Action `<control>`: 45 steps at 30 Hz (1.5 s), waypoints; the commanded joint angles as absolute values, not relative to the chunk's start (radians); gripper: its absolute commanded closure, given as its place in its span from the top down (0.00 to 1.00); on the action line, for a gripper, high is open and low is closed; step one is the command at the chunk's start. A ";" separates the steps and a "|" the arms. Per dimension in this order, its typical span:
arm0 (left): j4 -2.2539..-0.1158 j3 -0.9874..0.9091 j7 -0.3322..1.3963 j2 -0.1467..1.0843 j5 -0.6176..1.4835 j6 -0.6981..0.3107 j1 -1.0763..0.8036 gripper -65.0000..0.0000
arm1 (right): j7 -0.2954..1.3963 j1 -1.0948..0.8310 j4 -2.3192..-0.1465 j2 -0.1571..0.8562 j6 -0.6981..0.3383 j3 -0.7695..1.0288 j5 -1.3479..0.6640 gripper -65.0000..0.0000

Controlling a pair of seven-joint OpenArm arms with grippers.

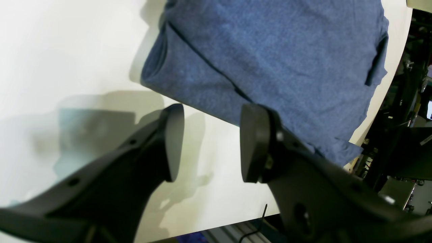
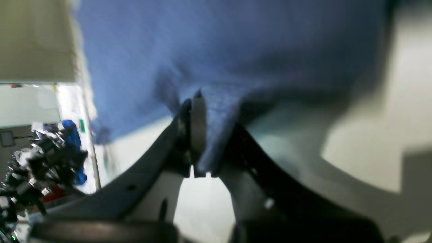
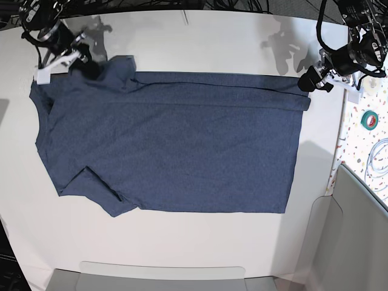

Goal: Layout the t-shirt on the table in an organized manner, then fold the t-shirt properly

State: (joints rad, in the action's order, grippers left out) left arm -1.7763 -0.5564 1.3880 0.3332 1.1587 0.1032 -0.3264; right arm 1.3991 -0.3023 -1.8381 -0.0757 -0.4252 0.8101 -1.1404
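Note:
The navy-blue t-shirt (image 3: 170, 145) lies spread flat on the white table (image 3: 182, 248), plain side up, with its sleeves at the left. In the base view my right gripper (image 3: 85, 63) sits at the shirt's far left sleeve. The right wrist view is blurred but shows the right gripper (image 2: 202, 141) shut on a pinched fold of the t-shirt (image 2: 219, 50). My left gripper (image 3: 306, 82) hovers at the far right hem corner. From the left wrist, the left gripper (image 1: 212, 141) is open, with bare table (image 1: 67, 50) between its fingers and the t-shirt (image 1: 276, 57) edge beside one pad (image 1: 253, 145).
A speckled strip runs along the table's right edge, carrying a green tape roll (image 3: 370, 119) and a coiled cable (image 3: 379, 157). A grey panel (image 3: 357, 230) stands at the front right. Cables hang past the far edge.

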 commanded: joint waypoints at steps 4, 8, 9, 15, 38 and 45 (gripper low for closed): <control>-1.793 -0.561 1.396 0.349 1.176 0.099 -0.326 0.42 | 1.396 -0.208 -1.847 -0.076 -0.429 0.808 -1.132 0.00; -1.793 -0.561 1.396 0.349 1.176 0.097 -0.326 0.42 | 1.377 -0.107 -1.839 -0.076 -0.427 0.733 -1.049 0.00; -1.793 -0.561 1.396 0.349 1.176 0.097 -0.326 0.42 | 1.374 -0.079 -1.828 -0.077 -0.427 0.719 -1.030 0.00; -1.793 -0.555 1.396 0.349 1.176 0.097 -0.326 0.42 | 1.372 0.082 -1.644 -0.077 -0.427 0.645 -0.947 0.00; -1.791 -0.553 1.396 0.349 1.175 0.097 -0.326 0.42 | 1.376 0.193 -1.475 -0.045 -0.429 0.648 -0.972 0.92; -1.791 -0.553 1.396 0.349 1.175 0.097 -0.326 0.42 | 1.372 0.091 -1.600 0.042 -0.429 0.699 -1.119 0.91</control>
State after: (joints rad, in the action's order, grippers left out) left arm -1.7763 -0.5503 1.3880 0.3328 1.1584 0.1005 -0.3290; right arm 1.3754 0.0887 -1.5879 0.0338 -0.4213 0.6956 -1.1046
